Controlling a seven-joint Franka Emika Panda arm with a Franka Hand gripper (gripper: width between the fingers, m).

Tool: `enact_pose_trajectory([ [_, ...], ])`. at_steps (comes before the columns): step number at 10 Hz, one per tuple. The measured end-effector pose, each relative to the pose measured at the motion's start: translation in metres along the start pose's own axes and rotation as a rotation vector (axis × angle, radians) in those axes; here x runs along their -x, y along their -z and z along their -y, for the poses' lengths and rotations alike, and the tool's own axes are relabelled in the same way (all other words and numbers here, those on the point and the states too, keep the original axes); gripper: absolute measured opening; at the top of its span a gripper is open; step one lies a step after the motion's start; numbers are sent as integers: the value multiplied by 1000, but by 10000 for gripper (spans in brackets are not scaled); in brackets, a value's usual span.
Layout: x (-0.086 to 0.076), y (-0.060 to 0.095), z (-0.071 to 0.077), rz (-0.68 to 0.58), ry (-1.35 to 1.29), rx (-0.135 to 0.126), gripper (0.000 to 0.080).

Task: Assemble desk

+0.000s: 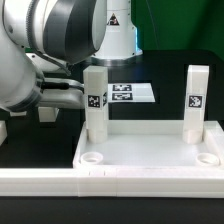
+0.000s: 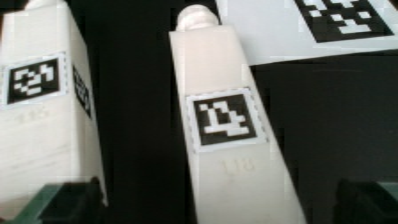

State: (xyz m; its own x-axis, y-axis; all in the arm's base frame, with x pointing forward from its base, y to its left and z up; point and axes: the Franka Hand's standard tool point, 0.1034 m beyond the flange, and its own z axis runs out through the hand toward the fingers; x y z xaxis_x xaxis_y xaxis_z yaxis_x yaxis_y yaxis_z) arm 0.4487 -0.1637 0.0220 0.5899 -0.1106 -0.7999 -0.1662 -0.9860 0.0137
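Observation:
The desk top (image 1: 150,140), a white rimmed tray, lies at the front of the exterior view. Two legs stand upright in its far corners, one (image 1: 95,100) on the left and one (image 1: 196,98) on the right. Both near corner sockets (image 1: 90,157) are bare. In the wrist view two more tagged legs lie side by side on the black table. My gripper (image 2: 214,205) is open and holds nothing. Its fingertips (image 2: 63,205) stand on either side of the middle leg (image 2: 222,120). The other lying leg (image 2: 45,100) is just outside them. In the exterior view the gripper (image 1: 52,100) hangs low at the left.
The marker board (image 1: 130,92) lies flat behind the desk top and shows again as the marker board (image 2: 329,25) beyond the lying legs. A long low white rail (image 1: 35,180) runs along the front. The arm's bulk fills the exterior view's upper left.

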Motion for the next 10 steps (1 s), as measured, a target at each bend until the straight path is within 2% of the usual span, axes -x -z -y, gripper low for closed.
enact_pose_trajectory([
  [9,-8,8,-1,-51,0,14,639],
  [10,-8,7,-2,-49,-1,13,482],
])
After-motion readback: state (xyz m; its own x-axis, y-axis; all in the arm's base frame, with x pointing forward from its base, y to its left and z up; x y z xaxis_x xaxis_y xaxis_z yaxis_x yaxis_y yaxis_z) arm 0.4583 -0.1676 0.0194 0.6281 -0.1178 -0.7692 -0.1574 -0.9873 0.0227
